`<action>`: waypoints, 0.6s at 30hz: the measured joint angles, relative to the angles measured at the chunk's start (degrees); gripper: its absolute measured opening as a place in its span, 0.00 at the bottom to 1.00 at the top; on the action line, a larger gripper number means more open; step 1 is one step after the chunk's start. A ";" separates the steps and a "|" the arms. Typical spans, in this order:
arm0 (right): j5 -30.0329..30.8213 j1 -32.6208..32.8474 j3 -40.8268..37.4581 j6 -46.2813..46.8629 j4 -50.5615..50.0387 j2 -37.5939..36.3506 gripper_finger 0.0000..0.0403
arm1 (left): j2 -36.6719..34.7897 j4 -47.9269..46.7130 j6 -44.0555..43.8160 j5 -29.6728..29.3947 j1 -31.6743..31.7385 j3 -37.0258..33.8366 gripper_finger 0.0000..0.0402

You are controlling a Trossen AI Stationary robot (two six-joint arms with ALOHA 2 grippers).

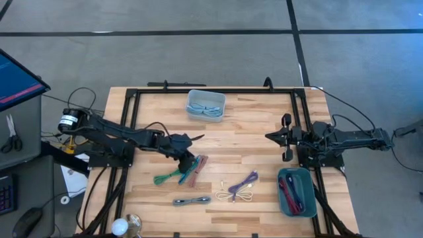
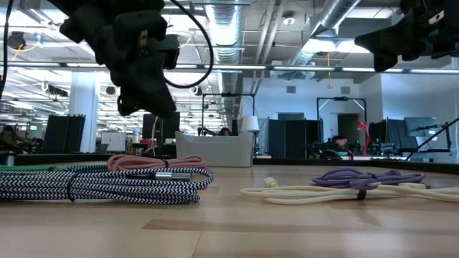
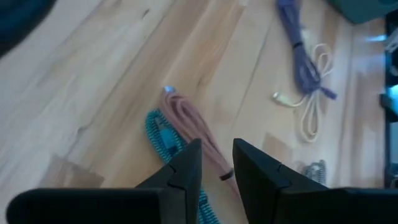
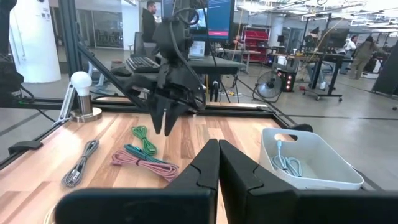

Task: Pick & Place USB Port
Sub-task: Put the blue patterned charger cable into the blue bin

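Hovering over the pink cable [image 1: 197, 170], the left gripper [image 1: 192, 160] has its fingers parted and grasps nothing; it should drop straight down, straddle the coil beside the teal cable [image 1: 186, 174], then close; the right gripper [image 1: 271, 136] waits clenched near the table's right side

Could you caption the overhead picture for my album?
Left gripper hovers over the pink cable; right gripper waits shut.

My left wrist view cuts the teal cable [image 3: 163, 138] off behind the fingers [image 3: 186, 169], the grey cable [image 3: 316, 168] at its edge, and blurs all connector tips.
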 joint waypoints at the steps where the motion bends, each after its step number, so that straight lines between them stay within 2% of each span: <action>1: 0.00 0.00 0.00 0.00 0.04 0.00 0.00 | 0.34 -0.22 0.03 -0.02 0.17 0.00 0.23; 11: -0.05 0.02 0.00 0.00 -0.05 0.00 0.00 | 9.34 -0.25 -0.02 1.95 0.29 0.00 0.43; 18: -0.06 0.02 0.00 0.00 -0.05 0.00 0.00 | 14.13 1.15 -0.02 5.19 0.31 0.15 0.47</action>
